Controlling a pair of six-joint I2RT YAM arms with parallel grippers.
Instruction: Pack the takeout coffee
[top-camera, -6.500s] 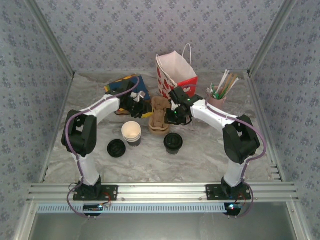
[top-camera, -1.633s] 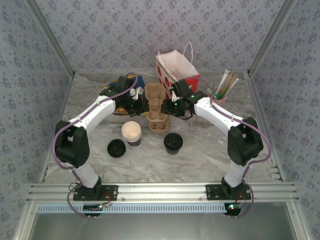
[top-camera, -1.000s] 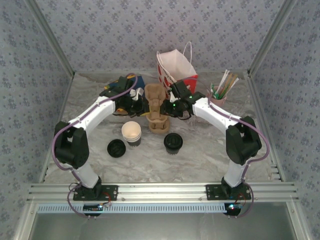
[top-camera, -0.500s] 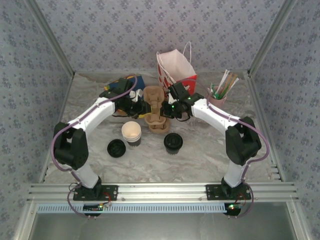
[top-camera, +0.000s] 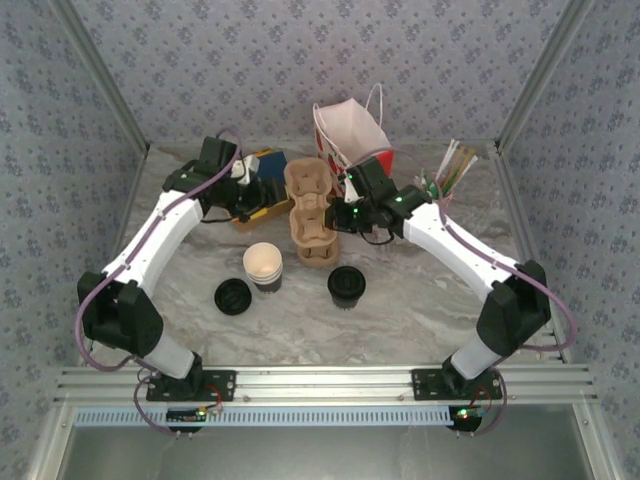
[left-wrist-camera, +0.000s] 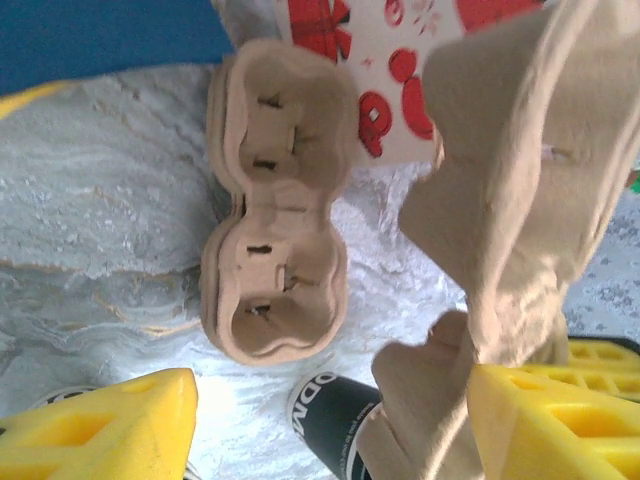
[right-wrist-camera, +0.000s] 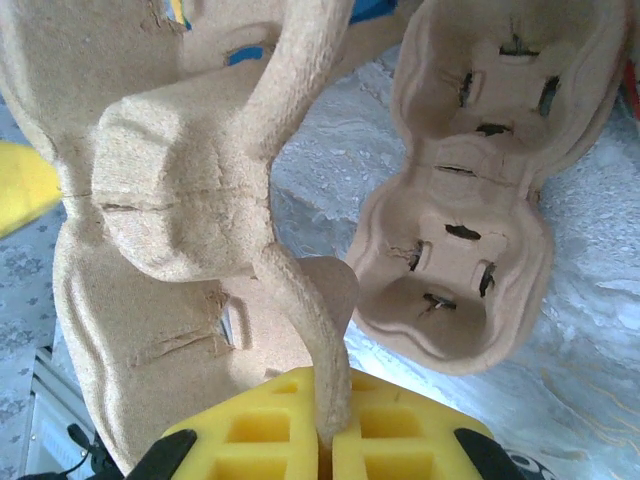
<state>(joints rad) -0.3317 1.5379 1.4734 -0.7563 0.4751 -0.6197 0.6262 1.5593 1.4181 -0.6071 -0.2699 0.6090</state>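
Note:
The takeout coffee, a small cup under a black lid, stands on the table in front of the arms. My right gripper is shut on the thin edge of a brown pulp cup carrier and holds it above the table. A second carrier lies flat just below it. My left gripper stands open to the left of the held carrier, whose lower edge hangs close to the right finger.
A red-and-white paper bag stands open behind the carriers. A stack of lidless cups and a loose black lid sit front left. A pot of stirrers is at the right, and a blue and yellow packet at the back left.
My left gripper has opened, let go of the carrier and drawn back to the left. The right gripper keeps the carrier.

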